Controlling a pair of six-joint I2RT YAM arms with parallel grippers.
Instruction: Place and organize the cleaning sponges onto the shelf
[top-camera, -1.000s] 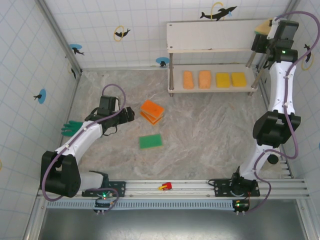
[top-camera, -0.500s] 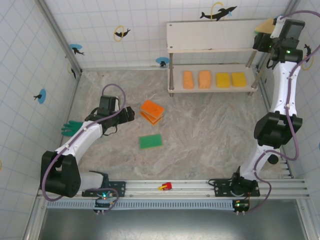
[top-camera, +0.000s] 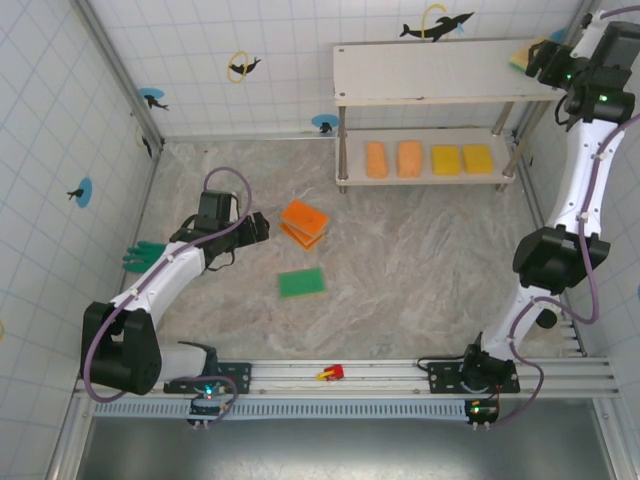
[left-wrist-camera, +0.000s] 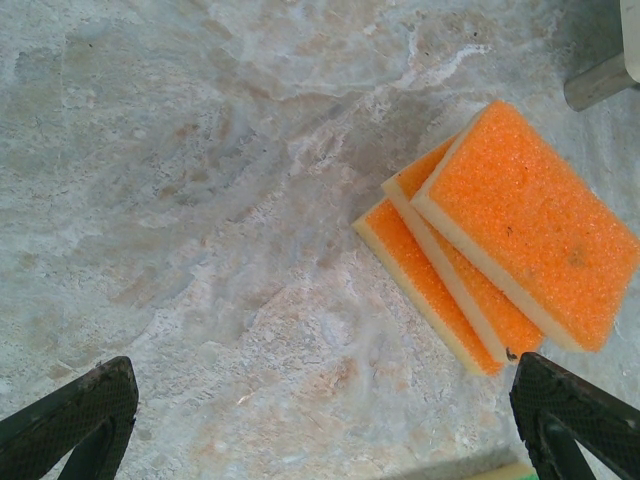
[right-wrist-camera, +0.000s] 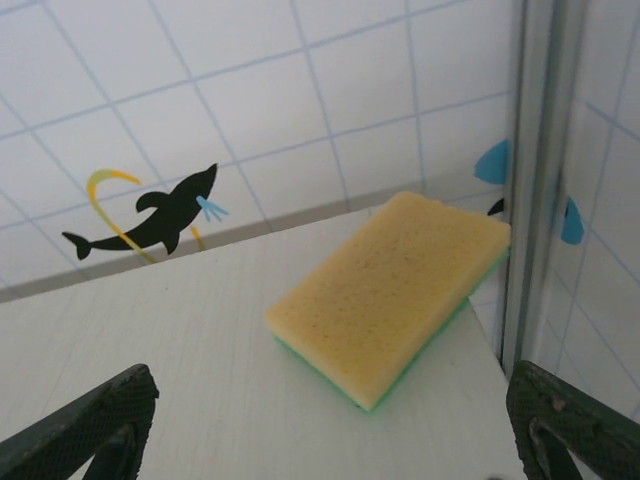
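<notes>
Four sponges line the lower board of the shelf at the upper right of the top view; a fifth sponge, yellow over green, lies at the right end of the upper board. The right claw is released, its fingers wide and clear of that sponge. We judge that it should back straight away, without nudging the sponge toward the edge. The left claw, likewise released, hovers beside the orange stack on the table, near a green sponge.

place: robot lab test cell | evidence: white tiled walls, dolphin stickers, aluminium rail, marble-look tabletop
</notes>
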